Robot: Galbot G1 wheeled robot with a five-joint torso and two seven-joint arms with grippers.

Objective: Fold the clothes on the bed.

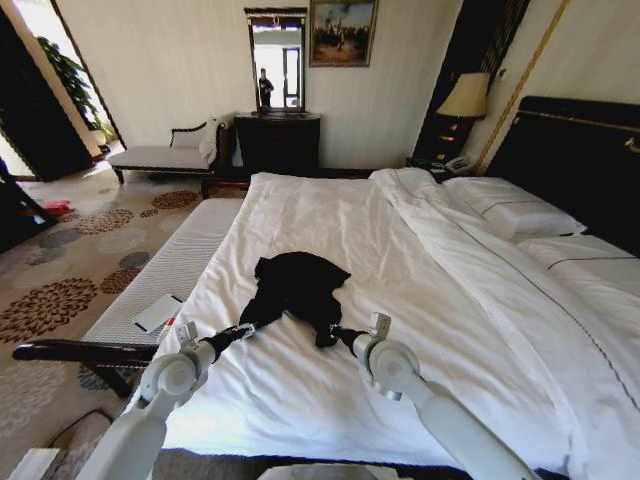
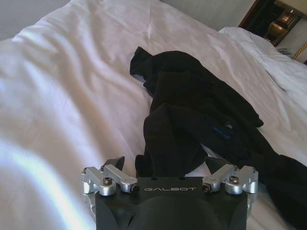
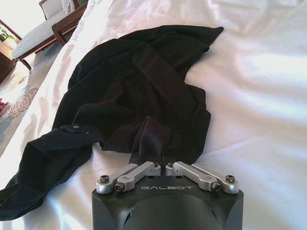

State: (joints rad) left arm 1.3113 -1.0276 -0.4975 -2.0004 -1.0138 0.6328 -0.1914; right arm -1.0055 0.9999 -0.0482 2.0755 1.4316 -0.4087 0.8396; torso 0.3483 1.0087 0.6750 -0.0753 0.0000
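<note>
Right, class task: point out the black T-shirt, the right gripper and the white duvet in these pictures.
black T-shirt (image 1: 297, 283): head view, on the bunched middle of the fabric.
right gripper (image 3: 164, 164): right wrist view, midway between its fingertips, pinched on the shirt's edge.
white duvet (image 1: 470, 300): head view, on a bare stretch beside the shirt.

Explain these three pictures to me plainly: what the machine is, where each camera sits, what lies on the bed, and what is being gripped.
This is a wheeled robot with two arms. The wide picture comes from its head, looking down at the bed. The other two come from cameras on its wrists. A crumpled black T-shirt lies on the white duvet. The left gripper has cloth between its spread fingers, so its grip is unclear. The right gripper is closed, pinching the shirt's edge.
</note>
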